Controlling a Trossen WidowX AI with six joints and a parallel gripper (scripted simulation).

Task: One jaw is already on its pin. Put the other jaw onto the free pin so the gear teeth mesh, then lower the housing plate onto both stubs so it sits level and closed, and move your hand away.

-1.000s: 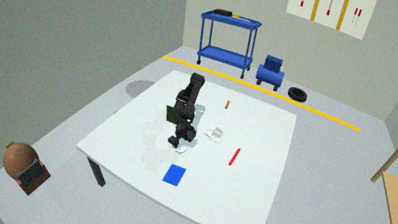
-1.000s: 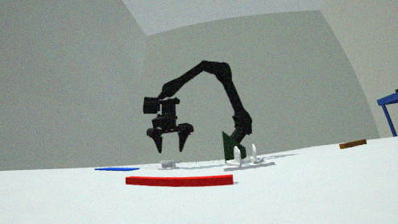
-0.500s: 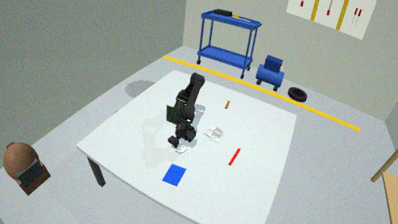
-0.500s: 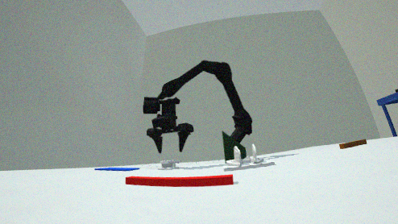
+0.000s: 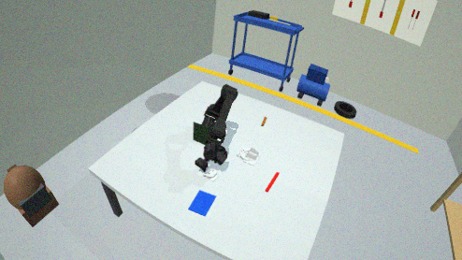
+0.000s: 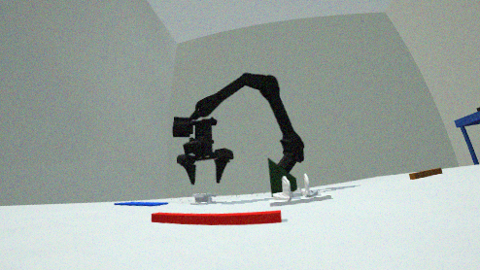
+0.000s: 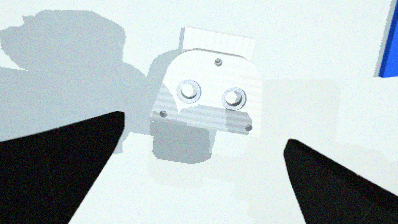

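Note:
My gripper [image 6: 205, 183] [image 7: 206, 132] is open and empty, pointing down above a small white part. This part, apparently the housing plate [image 5: 210, 175] [image 6: 202, 198] [image 7: 215, 75], lies on the table below the fingertips. In the wrist view it has a rounded edge, two round collars, several small screws and a raised block along its upper edge. A second white group, apparently the base with the jaws [image 5: 252, 153] [image 6: 286, 188], stands nearer the arm's base. Two pieces stick up from it. Whether both jaws sit on pins and their teeth mesh is too small to tell.
A blue square [image 5: 202, 203] [image 6: 141, 204] [image 7: 391, 47] lies beyond the plate. A red bar [image 5: 272, 181] [image 6: 216, 218] and a brown block [image 5: 264, 122] [image 6: 426, 174] lie on the table. A dark green panel [image 5: 200, 133] [image 6: 279, 180] stands by the arm's base.

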